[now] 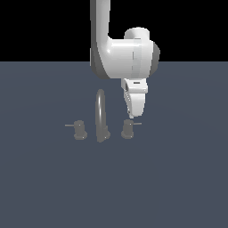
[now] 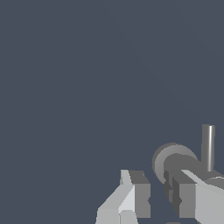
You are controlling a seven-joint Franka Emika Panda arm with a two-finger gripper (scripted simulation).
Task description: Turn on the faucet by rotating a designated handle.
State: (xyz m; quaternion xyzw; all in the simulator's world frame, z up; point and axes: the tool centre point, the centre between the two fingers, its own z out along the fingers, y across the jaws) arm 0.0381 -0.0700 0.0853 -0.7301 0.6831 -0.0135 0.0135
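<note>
We see the gripper (image 2: 158, 199) with its two fingers spread, a clear gap between the pale finger (image 2: 131, 192) on one side and the other finger on the far side of the gap, and nothing pinched between them. In the wrist view the second finger lies over the handle (image 2: 175, 159), overlapping the round knob and its stub, though we cannot tell from that picture whether metal actually meets metal. The thin rod lever (image 2: 208, 146) sticks out past that finger, apart from it. In the exterior view we find the gripper (image 1: 132, 116) pointing down with its tips right at the top of the handle (image 1: 127, 129), just above the base of the rod lever (image 1: 137, 124), which reaches toward the exterior view's right. Taking that handle as our landmark, the tall arched spout (image 1: 101, 113) of the faucet stands just beside it toward the exterior view's left, and the twin knob (image 1: 79, 130) sits farther that way beyond the spout, its own lever pointing away from the handle. All three pieces stand upright on the flat blue-grey floor (image 1: 178, 187). Above the handle we see the white arm (image 1: 120, 55) coming down from the top of the picture, bending over the handle with the wrist hanging directly above it.
</note>
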